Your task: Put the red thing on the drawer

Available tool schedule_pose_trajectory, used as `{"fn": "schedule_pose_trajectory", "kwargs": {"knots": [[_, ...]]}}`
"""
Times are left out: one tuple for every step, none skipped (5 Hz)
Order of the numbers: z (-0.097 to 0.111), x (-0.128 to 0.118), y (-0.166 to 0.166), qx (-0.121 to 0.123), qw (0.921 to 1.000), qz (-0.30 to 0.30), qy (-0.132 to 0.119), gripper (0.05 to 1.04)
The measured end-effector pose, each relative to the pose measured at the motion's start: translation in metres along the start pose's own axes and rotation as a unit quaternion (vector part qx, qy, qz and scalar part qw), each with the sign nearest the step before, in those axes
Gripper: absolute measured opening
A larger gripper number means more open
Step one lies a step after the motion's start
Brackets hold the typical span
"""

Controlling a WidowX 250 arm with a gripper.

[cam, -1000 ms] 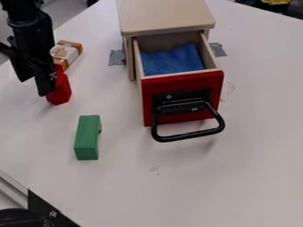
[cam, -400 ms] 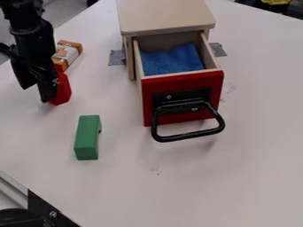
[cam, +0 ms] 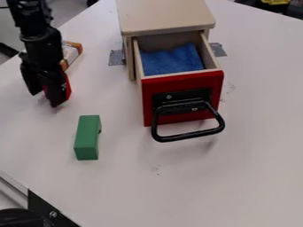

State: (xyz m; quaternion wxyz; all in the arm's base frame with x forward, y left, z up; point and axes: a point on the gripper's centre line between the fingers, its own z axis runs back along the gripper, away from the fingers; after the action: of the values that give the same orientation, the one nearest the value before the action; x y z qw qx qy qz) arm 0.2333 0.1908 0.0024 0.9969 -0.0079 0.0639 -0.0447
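Right at the tabletop (cam: 133,177), here's the black gripper (cam: 44,100) with its two fingers standing apart, and the red block (cam: 68,88) is right there, partly hidden behind them, red showing in the gap and past the finger nearer the drawer! Whether they touch it, I can't tell. Just beyond the gripper, away from the camera, lies an orange-and-white box (cam: 73,46). Nearer the camera than the gripper, there's the green block (cam: 87,137). And across from the gripper, toward the view's right, the red-fronted drawer (cam: 183,82) hangs open, blue cloth (cam: 172,60) inside, black handle (cam: 189,135) out front!
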Motion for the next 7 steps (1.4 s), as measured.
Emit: {"fn": "schedule_pose_trajectory", "kwargs": {"knots": [[0.001, 0.009, -0.004, 0.002, 1.0, -0.005, -0.001, 0.999], [0.001, 0.014, -0.006, 0.002, 1.0, -0.007, 0.0, 0.967], [0.002, 0.018, -0.005, -0.003, 1.0, -0.002, -0.004, 0.773], [0.002, 0.019, -0.005, -0.005, 1.0, 0.002, -0.006, 0.772], [0.002, 0.018, -0.009, -0.011, 0.9999, 0.005, -0.01, 0.772], [0.03, 0.011, -0.016, -0.01, 0.9997, 0.01, -0.022, 0.772], [0.055, 0.01, -0.03, -0.021, 0.9992, -0.006, -0.034, 0.772]]}}
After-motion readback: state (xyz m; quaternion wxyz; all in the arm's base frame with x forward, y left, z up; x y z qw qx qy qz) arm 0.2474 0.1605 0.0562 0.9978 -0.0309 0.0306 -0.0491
